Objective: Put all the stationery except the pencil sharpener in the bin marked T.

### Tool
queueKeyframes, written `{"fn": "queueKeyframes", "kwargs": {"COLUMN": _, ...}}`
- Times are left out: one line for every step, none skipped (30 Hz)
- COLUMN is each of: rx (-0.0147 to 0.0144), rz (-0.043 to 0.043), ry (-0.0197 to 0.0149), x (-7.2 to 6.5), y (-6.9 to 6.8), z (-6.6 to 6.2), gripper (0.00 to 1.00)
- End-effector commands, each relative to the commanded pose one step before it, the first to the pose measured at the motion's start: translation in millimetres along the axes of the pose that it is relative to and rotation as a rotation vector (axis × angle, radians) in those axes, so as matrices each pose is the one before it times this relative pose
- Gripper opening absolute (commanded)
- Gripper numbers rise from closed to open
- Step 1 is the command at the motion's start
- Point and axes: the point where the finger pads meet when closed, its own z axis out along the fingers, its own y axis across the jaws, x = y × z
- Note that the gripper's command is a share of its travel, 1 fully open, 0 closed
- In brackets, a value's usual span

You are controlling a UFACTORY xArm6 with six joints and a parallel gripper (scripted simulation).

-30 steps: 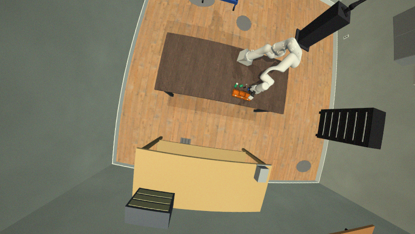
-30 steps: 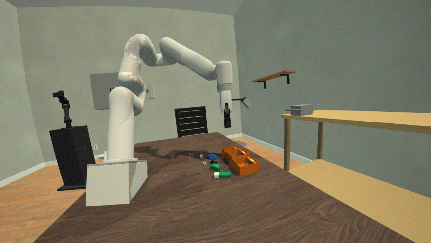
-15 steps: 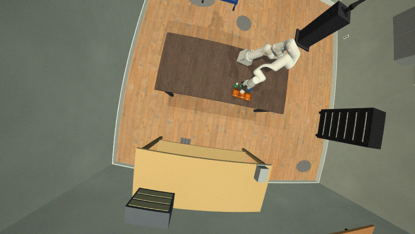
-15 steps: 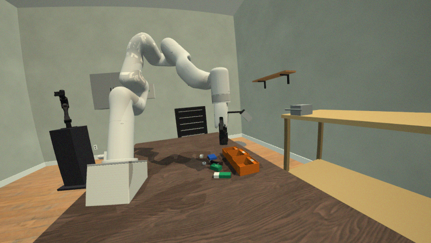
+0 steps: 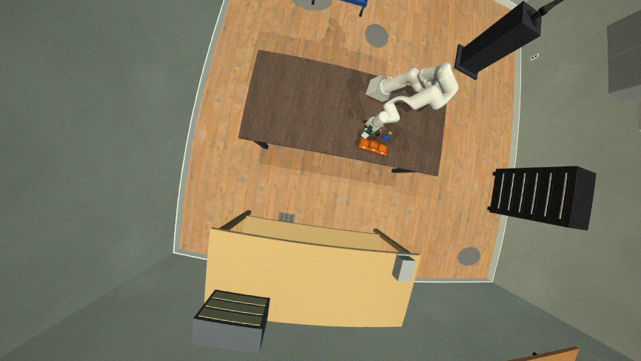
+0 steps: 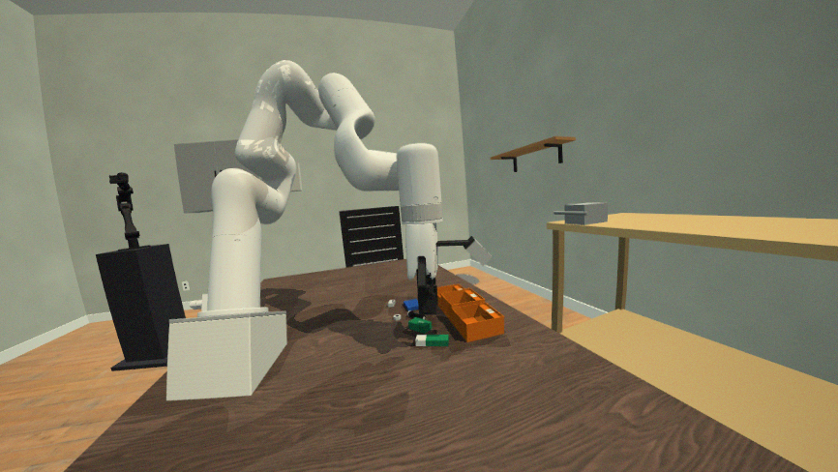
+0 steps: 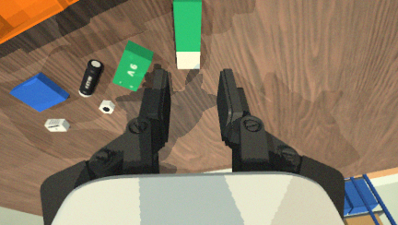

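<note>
My gripper (image 7: 193,85) (image 6: 426,296) (image 5: 370,133) is open and empty, low over the dark table beside the orange bins (image 6: 476,328) (image 5: 373,146) (image 7: 18,16). In the wrist view a green bar with a white end (image 7: 188,32) (image 6: 432,339) lies just ahead of the fingertips. A green A6 pad (image 7: 133,65) (image 6: 419,324) lies to its left. Further left are a black cylinder (image 7: 90,77), a blue square pad (image 7: 39,91) (image 6: 411,305) (image 5: 385,137), a small white nut (image 7: 106,107) (image 6: 397,316) and a small white block (image 7: 56,124) (image 6: 391,303). The bin letters are hidden.
The arm's white base (image 6: 223,351) stands on the table (image 6: 410,410) at the left. A tan shelf unit (image 6: 703,234) stands to the right of the table. A black pedestal (image 6: 140,305) stands on the floor behind.
</note>
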Motion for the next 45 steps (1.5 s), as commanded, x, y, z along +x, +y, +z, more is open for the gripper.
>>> {"fn": "queueKeyframes", "kwargs": {"rx": 0.00167, "rz": -0.00257, "ry": 0.0057, "x": 2.64, "y": 1.46, "z": -0.29, "gripper": 0.38}}
{"fn": "queueKeyframes", "kwargs": {"rx": -0.00003, "rz": 0.00001, "ry": -0.00001, "x": 0.02, "y": -0.5, "z": -0.08, "gripper": 0.38}}
{"fn": "queueKeyframes", "kwargs": {"rx": 0.00002, "rz": -0.00001, "ry": 0.0, "x": 0.0, "y": -0.46, "z": 0.03, "gripper": 0.38}}
{"fn": "queueKeyframes", "kwargs": {"rx": 0.00002, "rz": -0.00001, "ry": 0.0, "x": -0.03, "y": -0.46, "z": 0.02, "gripper": 0.38}}
{"fn": "queueKeyframes", "kwargs": {"rx": 0.0, "rz": 0.0, "ry": 0.0, "x": 0.0, "y": 0.0, "z": 0.0, "gripper": 0.38}}
{"fn": "queueKeyframes", "kwargs": {"rx": 0.0, "rz": 0.0, "ry": 0.0, "x": 0.0, "y": 0.0, "z": 0.0, "gripper": 0.38}}
{"fn": "queueKeyframes", "kwargs": {"rx": 0.00001, "rz": 0.0, "ry": 0.00001, "x": -0.05, "y": -0.42, "z": 0.02, "gripper": 0.38}}
{"fn": "queueKeyframes", "kwargs": {"rx": 0.00001, "rz": 0.0, "ry": 0.0, "x": -0.04, "y": -0.4, "z": 0.01, "gripper": 0.38}}
{"fn": "queueKeyframes", "kwargs": {"rx": 0.00001, "rz": 0.0, "ry": 0.0, "x": -0.04, "y": -0.39, "z": 0.0, "gripper": 0.38}}
{"fn": "queueKeyframes", "kwargs": {"rx": 0.00001, "rz": 0.0, "ry": 0.0, "x": -0.03, "y": -0.37, "z": 0.0, "gripper": 0.38}}
{"fn": "queueKeyframes", "kwargs": {"rx": 0.0, "rz": 0.0, "ry": 0.0, "x": -0.02, "y": -0.35, "z": 0.0, "gripper": 0.38}}
{"fn": "queueKeyframes", "kwargs": {"rx": 0.0, "rz": 0.0, "ry": 0.0, "x": -0.02, "y": -0.32, "z": 0.0, "gripper": 0.38}}
{"fn": "queueKeyframes", "kwargs": {"rx": 0.0, "rz": 0.0, "ry": 0.0, "x": -0.01, "y": -0.29, "z": 0.0, "gripper": 0.38}}
{"fn": "queueKeyframes", "kwargs": {"rx": 0.0, "rz": 0.0, "ry": 0.0, "x": -0.01, "y": -0.26, "z": 0.0, "gripper": 0.38}}
{"fn": "queueKeyframes", "kwargs": {"rx": 0.0, "rz": 0.0, "ry": 0.0, "x": -0.01, "y": -0.23, "z": 0.0, "gripper": 0.38}}
{"fn": "queueKeyframes", "kwargs": {"rx": 0.0, "rz": 0.0, "ry": 0.0, "x": -0.01, "y": -0.2, "z": 0.0, "gripper": 0.38}}
{"fn": "queueKeyframes", "kwargs": {"rx": 0.0, "rz": 0.0, "ry": 0.0, "x": 0.0, "y": -0.17, "z": 0.0, "gripper": 0.38}}
{"fn": "queueKeyframes", "kwargs": {"rx": 0.0, "rz": 0.0, "ry": 0.0, "x": 0.0, "y": -0.15, "z": 0.0, "gripper": 0.38}}
{"fn": "queueKeyframes", "kwargs": {"rx": 0.0, "rz": 0.0, "ry": 0.0, "x": 0.0, "y": -0.13, "z": 0.0, "gripper": 0.38}}
{"fn": "queueKeyframes", "kwargs": {"rx": 0.0, "rz": 0.0, "ry": 0.0, "x": 0.0, "y": -0.11, "z": 0.0, "gripper": 0.38}}
{"fn": "queueKeyframes", "kwargs": {"rx": 0.0, "rz": 0.0, "ry": 0.0, "x": 0.0, "y": -0.09, "z": 0.0, "gripper": 0.38}}
{"fn": "queueKeyframes", "kwargs": {"rx": 0.0, "rz": 0.0, "ry": 0.0, "x": 0.0, "y": 0.0, "z": 0.0, "gripper": 0.38}}
{"fn": "queueKeyframes", "kwargs": {"rx": 0.0, "rz": 0.0, "ry": 0.0, "x": 0.0, "y": 0.0, "z": 0.0, "gripper": 0.38}}
{"fn": "queueKeyframes", "kwargs": {"rx": 0.0, "rz": 0.0, "ry": 0.0, "x": 0.0, "y": -0.06, "z": 0.0, "gripper": 0.38}}
{"fn": "queueKeyframes", "kwargs": {"rx": 0.0, "rz": 0.0, "ry": 0.0, "x": 0.0, "y": -0.05, "z": 0.0, "gripper": 0.38}}
{"fn": "queueKeyframes", "kwargs": {"rx": 0.0, "rz": 0.0, "ry": 0.0, "x": 0.0, "y": -0.04, "z": 0.0, "gripper": 0.38}}
{"fn": "queueKeyframes", "kwargs": {"rx": 0.0, "rz": 0.0, "ry": 0.0, "x": 0.0, "y": -0.04, "z": 0.0, "gripper": 0.38}}
{"fn": "queueKeyframes", "kwargs": {"rx": 0.0, "rz": 0.0, "ry": 0.0, "x": 0.0, "y": -0.03, "z": 0.0, "gripper": 0.38}}
{"fn": "queueKeyframes", "kwargs": {"rx": 0.0, "rz": 0.0, "ry": 0.0, "x": 0.0, "y": -0.03, "z": 0.0, "gripper": 0.38}}
{"fn": "queueKeyframes", "kwargs": {"rx": 0.0, "rz": 0.0, "ry": 0.0, "x": 0.0, "y": -0.02, "z": 0.0, "gripper": 0.38}}
{"fn": "queueKeyframes", "kwargs": {"rx": 0.0, "rz": 0.0, "ry": 0.0, "x": 0.0, "y": -0.02, "z": 0.0, "gripper": 0.38}}
{"fn": "queueKeyframes", "kwargs": {"rx": 0.0, "rz": 0.0, "ry": 0.0, "x": 0.0, "y": -0.02, "z": 0.0, "gripper": 0.38}}
{"fn": "queueKeyframes", "kwargs": {"rx": 0.0, "rz": 0.00001, "ry": 0.00001, "x": -0.01, "y": 0.08, "z": 0.0, "gripper": 0.38}}
{"fn": "queueKeyframes", "kwargs": {"rx": 0.0, "rz": 0.0, "ry": 0.0, "x": 0.0, "y": -0.02, "z": 0.0, "gripper": 0.38}}
{"fn": "queueKeyframes", "kwargs": {"rx": 0.0, "rz": -0.00002, "ry": 0.0, "x": 0.0, "y": 0.0, "z": 0.0, "gripper": 0.38}}
{"fn": "queueKeyframes", "kwargs": {"rx": 0.0, "rz": 0.00001, "ry": -0.00001, "x": 0.01, "y": -0.1, "z": 0.0, "gripper": 0.38}}
{"fn": "queueKeyframes", "kwargs": {"rx": 0.0, "rz": 0.0, "ry": 0.0, "x": 0.0, "y": -0.01, "z": 0.0, "gripper": 0.38}}
{"fn": "queueKeyframes", "kwargs": {"rx": 0.0, "rz": 0.0, "ry": 0.0, "x": 0.0, "y": -0.01, "z": 0.0, "gripper": 0.38}}
{"fn": "queueKeyframes", "kwargs": {"rx": 0.0, "rz": 0.0, "ry": 0.0, "x": 0.0, "y": 0.0, "z": 0.0, "gripper": 0.38}}
{"fn": "queueKeyframes", "kwargs": {"rx": 0.0, "rz": 0.0, "ry": 0.0, "x": 0.0, "y": 0.0, "z": 0.0, "gripper": 0.38}}
{"fn": "queueKeyframes", "kwargs": {"rx": 0.0, "rz": 0.0, "ry": 0.0, "x": 0.0, "y": 0.03, "z": 0.0, "gripper": 0.38}}
{"fn": "queueKeyframes", "kwargs": {"rx": 0.0, "rz": 0.0, "ry": 0.0, "x": 0.0, "y": -0.01, "z": 0.0, "gripper": 0.38}}
{"fn": "queueKeyframes", "kwargs": {"rx": 0.0, "rz": 0.0, "ry": 0.0, "x": 0.0, "y": 0.0, "z": 0.0, "gripper": 0.38}}
{"fn": "queueKeyframes", "kwargs": {"rx": 0.0, "rz": 0.00001, "ry": 0.0, "x": 0.0, "y": 0.0, "z": 0.0, "gripper": 0.38}}
{"fn": "queueKeyframes", "kwargs": {"rx": 0.0, "rz": 0.0, "ry": 0.0, "x": 0.0, "y": 0.0, "z": 0.0, "gripper": 0.38}}
